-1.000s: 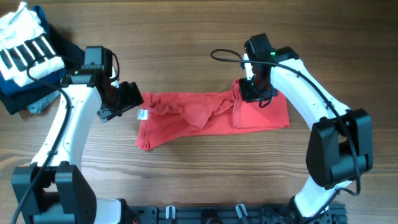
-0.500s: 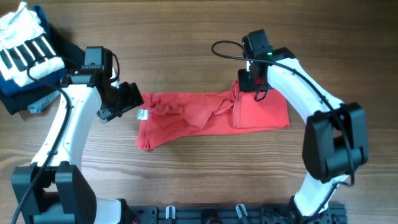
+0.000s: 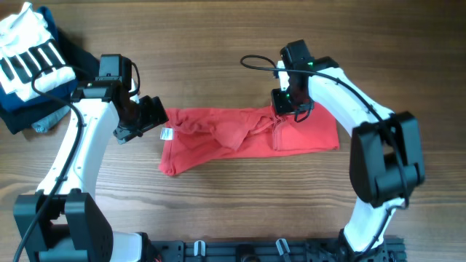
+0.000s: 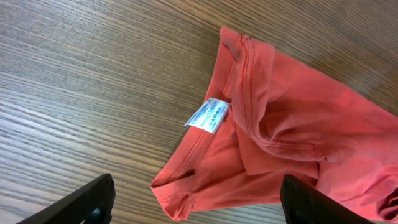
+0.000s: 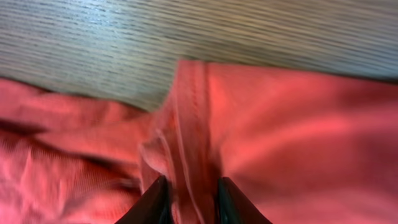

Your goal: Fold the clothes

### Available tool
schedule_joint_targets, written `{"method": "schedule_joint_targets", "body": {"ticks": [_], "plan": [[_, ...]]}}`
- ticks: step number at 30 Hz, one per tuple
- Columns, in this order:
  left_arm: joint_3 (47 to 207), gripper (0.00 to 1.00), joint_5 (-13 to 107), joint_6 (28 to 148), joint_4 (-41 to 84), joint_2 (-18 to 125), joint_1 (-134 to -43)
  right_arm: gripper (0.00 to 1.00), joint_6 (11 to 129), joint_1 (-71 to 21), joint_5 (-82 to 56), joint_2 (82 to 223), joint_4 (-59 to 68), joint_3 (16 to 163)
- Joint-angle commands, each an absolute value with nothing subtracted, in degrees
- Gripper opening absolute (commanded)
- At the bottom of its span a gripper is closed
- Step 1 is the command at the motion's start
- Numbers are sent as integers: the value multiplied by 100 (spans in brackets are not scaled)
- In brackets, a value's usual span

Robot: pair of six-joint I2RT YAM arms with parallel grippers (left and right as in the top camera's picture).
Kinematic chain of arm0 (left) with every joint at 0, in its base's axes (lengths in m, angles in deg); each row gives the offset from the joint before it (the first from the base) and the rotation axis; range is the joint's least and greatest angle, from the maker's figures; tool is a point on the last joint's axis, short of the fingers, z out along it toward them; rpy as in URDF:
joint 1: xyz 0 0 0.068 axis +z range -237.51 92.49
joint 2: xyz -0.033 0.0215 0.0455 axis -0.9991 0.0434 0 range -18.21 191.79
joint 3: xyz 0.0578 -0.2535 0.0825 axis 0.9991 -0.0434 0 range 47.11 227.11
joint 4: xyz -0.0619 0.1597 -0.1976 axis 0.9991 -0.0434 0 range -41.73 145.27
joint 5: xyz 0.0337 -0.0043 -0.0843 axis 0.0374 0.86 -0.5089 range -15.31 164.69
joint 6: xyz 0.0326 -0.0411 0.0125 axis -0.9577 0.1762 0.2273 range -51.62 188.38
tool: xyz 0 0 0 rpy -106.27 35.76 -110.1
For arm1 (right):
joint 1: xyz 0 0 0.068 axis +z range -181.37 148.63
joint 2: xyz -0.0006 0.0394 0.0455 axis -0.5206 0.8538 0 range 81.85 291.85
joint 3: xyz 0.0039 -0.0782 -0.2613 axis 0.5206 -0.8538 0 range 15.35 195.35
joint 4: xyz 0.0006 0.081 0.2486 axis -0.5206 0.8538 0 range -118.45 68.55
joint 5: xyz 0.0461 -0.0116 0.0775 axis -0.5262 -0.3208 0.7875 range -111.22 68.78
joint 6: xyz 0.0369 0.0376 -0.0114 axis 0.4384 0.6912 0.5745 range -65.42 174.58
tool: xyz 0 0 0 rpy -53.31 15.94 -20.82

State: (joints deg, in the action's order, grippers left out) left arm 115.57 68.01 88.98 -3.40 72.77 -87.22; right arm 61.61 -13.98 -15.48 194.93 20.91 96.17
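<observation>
Out beyond the left gripper (image 3: 145, 118), a white black-striped garment (image 3: 29, 54) lies on navy folded clothes (image 3: 18, 109) at the corner of the wooden table (image 3: 218, 44). This gripper's jaws stand wide apart and empty, with the white care label (image 4: 208, 116) and the crumpled end of the red T-shirt (image 3: 247, 138) just ahead of it. The shirt stretches across the table between both grippers, and at its other end the right gripper (image 5: 189, 198) is part open just above a raised seam fold at the upper edge.
</observation>
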Motion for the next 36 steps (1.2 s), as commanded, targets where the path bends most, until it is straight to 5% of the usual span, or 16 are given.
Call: {"method": "schedule_joint_targets", "body": {"ticks": [1,36], "plan": [[11546,85,6856,8809,-314,7331,-8706,27,6246,-1374,-2103,18529,2190,9730],[11546,85,6856,8809,-351,7331,-8706,33,7857,-153,-2731,18376,1576,7752]]}}
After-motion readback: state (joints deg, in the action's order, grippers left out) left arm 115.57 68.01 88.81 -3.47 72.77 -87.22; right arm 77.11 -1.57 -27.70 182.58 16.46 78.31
